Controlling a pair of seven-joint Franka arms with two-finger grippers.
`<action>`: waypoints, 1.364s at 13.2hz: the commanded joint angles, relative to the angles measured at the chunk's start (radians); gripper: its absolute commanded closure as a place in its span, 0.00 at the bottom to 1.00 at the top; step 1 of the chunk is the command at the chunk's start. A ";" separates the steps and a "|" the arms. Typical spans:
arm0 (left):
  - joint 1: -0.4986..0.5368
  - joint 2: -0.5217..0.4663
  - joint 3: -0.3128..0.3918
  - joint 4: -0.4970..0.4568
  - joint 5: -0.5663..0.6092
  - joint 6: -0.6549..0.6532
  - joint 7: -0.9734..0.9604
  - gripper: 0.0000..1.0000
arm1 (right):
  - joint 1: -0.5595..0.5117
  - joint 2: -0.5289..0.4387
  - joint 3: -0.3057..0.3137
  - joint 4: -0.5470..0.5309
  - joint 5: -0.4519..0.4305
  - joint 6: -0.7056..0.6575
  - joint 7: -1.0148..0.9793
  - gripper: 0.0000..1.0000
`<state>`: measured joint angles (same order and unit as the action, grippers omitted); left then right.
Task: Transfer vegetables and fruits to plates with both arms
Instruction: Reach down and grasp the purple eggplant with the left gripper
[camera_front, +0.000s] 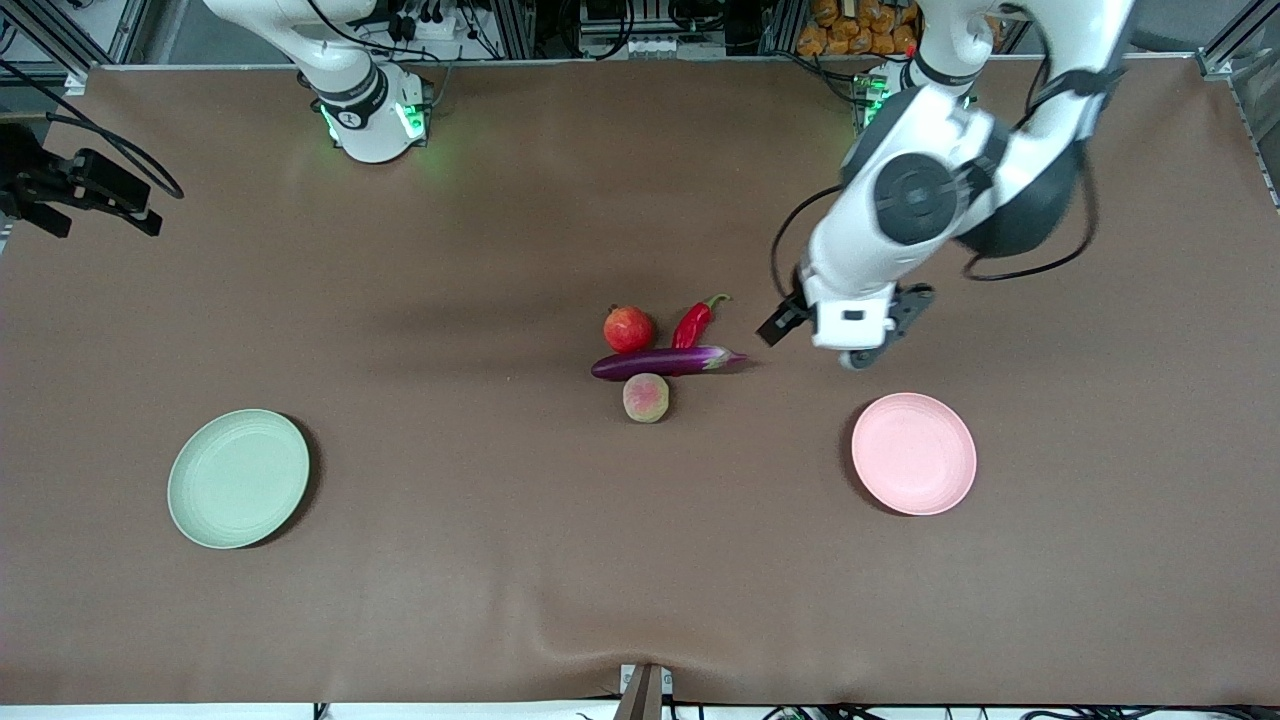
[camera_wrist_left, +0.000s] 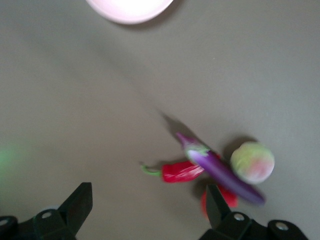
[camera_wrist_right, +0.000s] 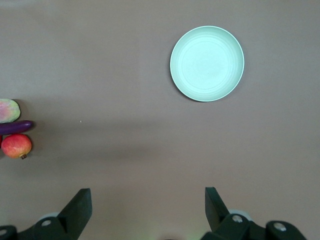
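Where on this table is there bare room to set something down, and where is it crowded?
Both plates, green and pink, hold nothing, with bare table between them. Crowded at the centre: pomegranate, chili, eggplant and peach bunch together. Left gripper hangs open beside them; right gripper open.

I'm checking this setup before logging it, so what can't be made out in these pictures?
- Front view: the left gripper is partly hidden under its own wrist.
- Front view: the right gripper is out of view.
- Right wrist view: the eggplant and peach are cut by the edge.
- Left wrist view: the pink plate is cut off.
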<state>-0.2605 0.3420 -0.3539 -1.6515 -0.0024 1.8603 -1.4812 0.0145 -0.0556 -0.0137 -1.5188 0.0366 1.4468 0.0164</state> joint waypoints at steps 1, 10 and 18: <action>-0.083 0.109 0.001 0.012 0.132 0.113 -0.369 0.00 | -0.025 -0.021 0.011 -0.021 0.017 0.000 -0.015 0.00; -0.198 0.299 0.016 0.019 0.271 0.307 -0.833 0.00 | -0.025 -0.021 0.011 -0.023 0.017 -0.006 -0.015 0.00; -0.201 0.358 0.016 0.024 0.305 0.381 -0.897 0.03 | -0.047 -0.021 0.011 -0.021 0.019 -0.005 -0.015 0.00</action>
<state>-0.4507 0.6860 -0.3428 -1.6475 0.2730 2.2187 -2.3406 -0.0012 -0.0557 -0.0183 -1.5202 0.0366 1.4413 0.0155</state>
